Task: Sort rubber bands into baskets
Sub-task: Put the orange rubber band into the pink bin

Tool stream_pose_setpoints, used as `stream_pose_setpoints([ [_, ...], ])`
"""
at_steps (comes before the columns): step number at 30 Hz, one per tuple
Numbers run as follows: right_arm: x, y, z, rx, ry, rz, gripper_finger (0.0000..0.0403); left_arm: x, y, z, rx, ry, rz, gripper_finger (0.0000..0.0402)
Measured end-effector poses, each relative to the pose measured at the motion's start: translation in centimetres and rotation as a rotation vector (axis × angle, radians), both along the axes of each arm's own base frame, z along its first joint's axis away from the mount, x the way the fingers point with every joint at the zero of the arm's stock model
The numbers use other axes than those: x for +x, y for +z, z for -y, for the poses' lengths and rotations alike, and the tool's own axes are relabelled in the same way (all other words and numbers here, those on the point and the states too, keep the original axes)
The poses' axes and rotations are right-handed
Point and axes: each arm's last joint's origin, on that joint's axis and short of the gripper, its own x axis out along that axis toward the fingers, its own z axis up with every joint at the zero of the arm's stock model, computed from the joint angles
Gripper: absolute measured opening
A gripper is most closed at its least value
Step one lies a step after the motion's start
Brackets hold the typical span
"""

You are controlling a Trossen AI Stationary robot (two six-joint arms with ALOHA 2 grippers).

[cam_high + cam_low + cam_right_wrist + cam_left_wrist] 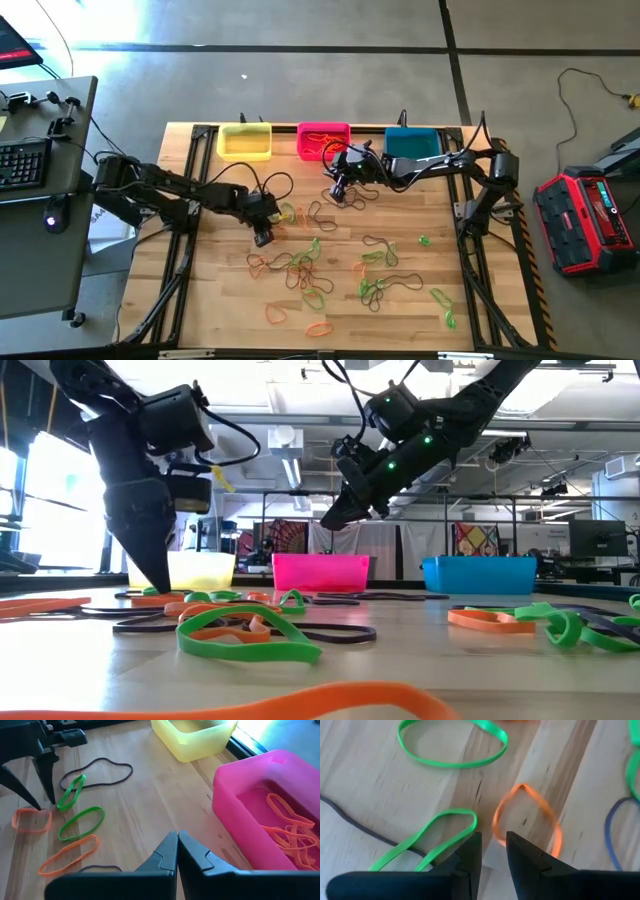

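Now my left gripper [493, 851] straddles an orange rubber band [526, 818], jaws parted.
Right gripper [177, 851] hovers clenched beside the pink basket [235, 790].

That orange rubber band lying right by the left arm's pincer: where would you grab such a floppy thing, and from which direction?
Probably on the near strand of the orange rubber band, coming straight down from above. It lies flat on the table as an open loop, so one finger can drop inside and one outside. The left pincer already stands just over that edge, fingers slightly apart.
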Motion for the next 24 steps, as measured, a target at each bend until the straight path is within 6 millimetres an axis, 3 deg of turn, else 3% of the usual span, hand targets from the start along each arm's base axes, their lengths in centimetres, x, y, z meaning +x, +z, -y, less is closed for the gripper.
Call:
stream_pose_setpoints([
  [24, -0.03, -0.06, -0.01, -0.004, 0.004, -0.009, 0.0000, 0.26, -0.68, 0.08, -0.031, -0.004, -0.033, 0.0072],
])
